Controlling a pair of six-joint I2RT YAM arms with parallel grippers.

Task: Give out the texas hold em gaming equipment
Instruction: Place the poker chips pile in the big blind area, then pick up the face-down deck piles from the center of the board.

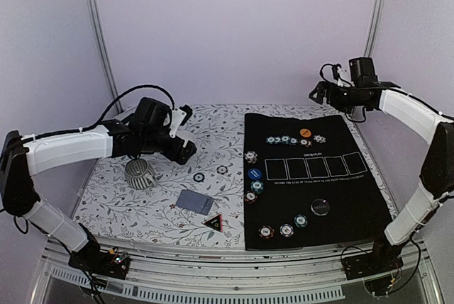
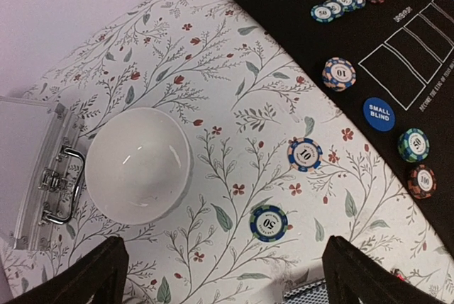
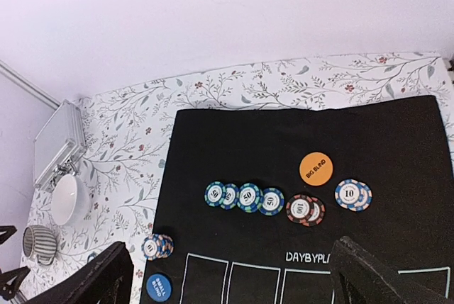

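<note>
While nothing is held, step: fetching another chip.
Left gripper (image 2: 223, 245): released, empty.
Right gripper (image 3: 232, 246): released, empty.
Next: lower left onto 50 chip (image 2: 268, 223), bottom centre, probably; clench.

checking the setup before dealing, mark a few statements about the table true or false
1. The big blind button lies on the mat. True.
2. The bowl holds chips. False: it is empty.
3. A 50 chip lies on the cloth, off the mat. True.
4. The small blind button lies on the cloth. False: it is on the mat.
5. The mug stands on the mat. False: it stands on the cloth, beside the bowl.
</note>
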